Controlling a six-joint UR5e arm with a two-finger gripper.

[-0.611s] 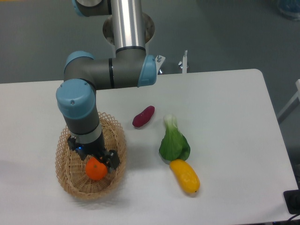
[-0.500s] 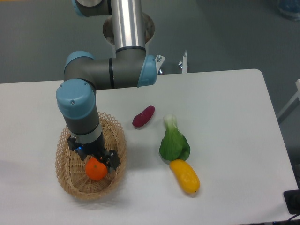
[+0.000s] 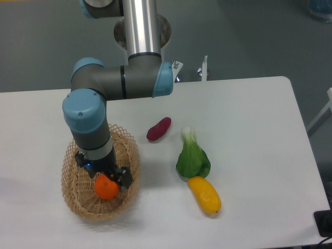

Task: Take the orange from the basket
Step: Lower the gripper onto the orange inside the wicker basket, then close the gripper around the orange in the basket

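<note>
The orange (image 3: pixel 106 189) is a small bright-orange fruit lying inside the tan woven basket (image 3: pixel 78 199) at the front left of the table. My gripper (image 3: pixel 107 180) points down and hovers open above the basket and the orange, its black fingers well above the fruit. The wrist hides the finger pads. The orange rests low in the basket.
A purple sweet potato (image 3: pixel 158 128) lies right of the basket. A green bok choy (image 3: pixel 192 156) and a yellow mango-like fruit (image 3: pixel 204 195) lie further right. The arm's base (image 3: pixel 141 31) stands at the back edge of the white table.
Nothing has moved.
</note>
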